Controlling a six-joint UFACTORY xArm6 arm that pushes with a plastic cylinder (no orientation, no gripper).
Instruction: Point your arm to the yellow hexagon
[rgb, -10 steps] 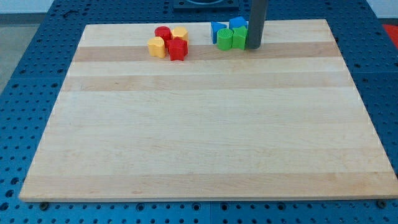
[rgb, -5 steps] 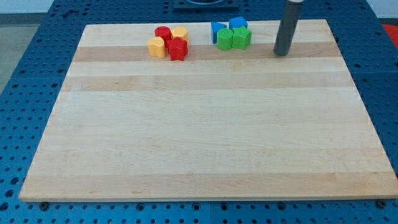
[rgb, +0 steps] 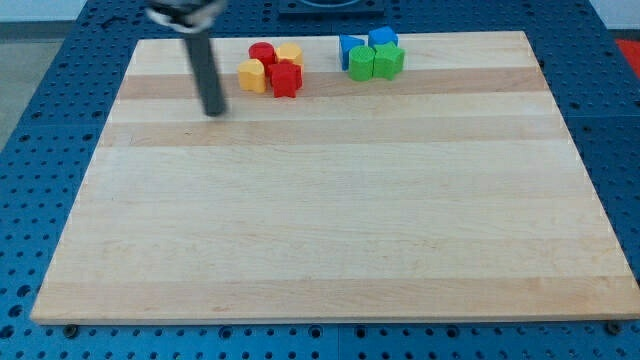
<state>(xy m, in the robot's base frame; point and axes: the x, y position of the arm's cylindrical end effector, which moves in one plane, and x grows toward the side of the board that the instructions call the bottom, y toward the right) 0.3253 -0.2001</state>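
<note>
My tip (rgb: 214, 111) rests on the wooden board (rgb: 330, 220) near its top left, a short way to the lower left of a cluster of four blocks. That cluster holds a yellow block (rgb: 251, 75) nearest the tip, a red block (rgb: 286, 79) to its right, a red round block (rgb: 262, 54) and the yellow hexagon (rgb: 290, 53) at the cluster's top right. The tip touches no block.
A second cluster sits at the top centre right: two green blocks (rgb: 362, 62) (rgb: 389, 60) with a blue triangular block (rgb: 349, 46) and another blue block (rgb: 382, 39) behind them. A blue perforated table (rgb: 40, 120) surrounds the board.
My tip has swept from beside the green and blue blocks, first to the right, then far left across the board to the left of the red and yellow cluster. No block has moved.
</note>
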